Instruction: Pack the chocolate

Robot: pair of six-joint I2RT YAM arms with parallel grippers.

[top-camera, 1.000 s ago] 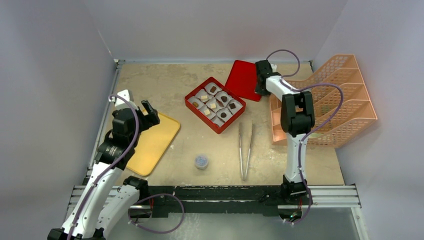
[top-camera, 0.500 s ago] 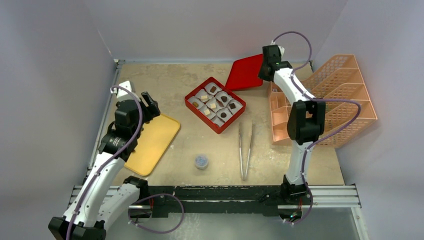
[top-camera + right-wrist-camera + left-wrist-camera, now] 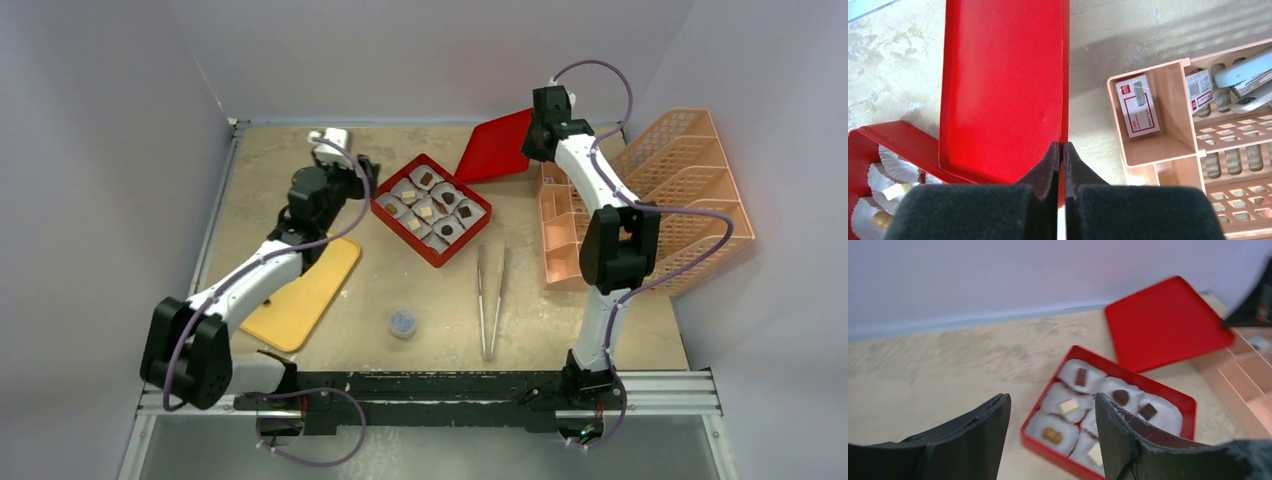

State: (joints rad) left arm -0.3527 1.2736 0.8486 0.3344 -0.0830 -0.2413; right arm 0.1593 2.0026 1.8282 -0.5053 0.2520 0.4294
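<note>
The chocolate (image 3: 427,179) lies as small dark, tan and cream pieces in white paper liners inside an open red box (image 3: 400,178) at the table's middle back. The left wrist view shows the pieces (image 3: 1081,376) close up. My left gripper (image 3: 362,172) is open and empty beside the box's left corner, its jaws (image 3: 1053,399) framing that corner from above. My right gripper (image 3: 530,140) is shut on the edge of the red lid (image 3: 493,146), which hangs tilted behind the box. The right wrist view shows the fingertips (image 3: 1062,146) pinching the lid's rim (image 3: 1003,80).
A peach desk organizer (image 3: 680,200) stands at the right, holding a staples box (image 3: 1138,105) and a stapler (image 3: 1248,75). Metal tweezers (image 3: 490,295) lie in front of the box. A grey-blue cap (image 3: 402,322) and a yellow tray (image 3: 300,290) lie nearer.
My left arm has swung from over the yellow tray to the box's left corner. My right gripper has raised the red lid off the table and tilted it.
</note>
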